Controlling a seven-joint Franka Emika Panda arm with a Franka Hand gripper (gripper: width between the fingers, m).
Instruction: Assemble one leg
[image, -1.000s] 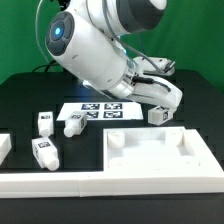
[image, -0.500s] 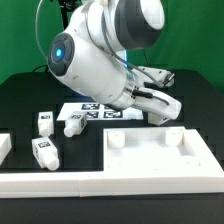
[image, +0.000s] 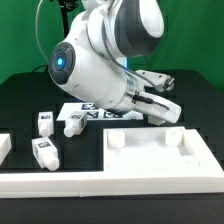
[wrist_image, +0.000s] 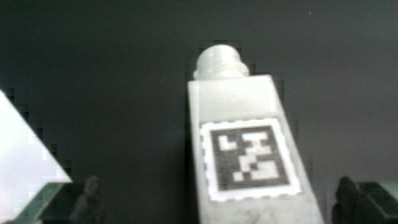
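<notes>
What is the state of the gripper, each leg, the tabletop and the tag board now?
Gripper: open, one finger on each side of a leg, not touching it.
Leg under the gripper: lying on the table, tag facing up, not gripped.
Three other legs: loose on the table, untouched.
Tabletop: lying flat, rim up, no leg seen in it.
Marker board: flat on the table.

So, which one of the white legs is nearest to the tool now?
The leg that fills the wrist view: it lies between the fingers of the open tool. The other three legs lie apart from it, at the exterior view's left.
</notes>
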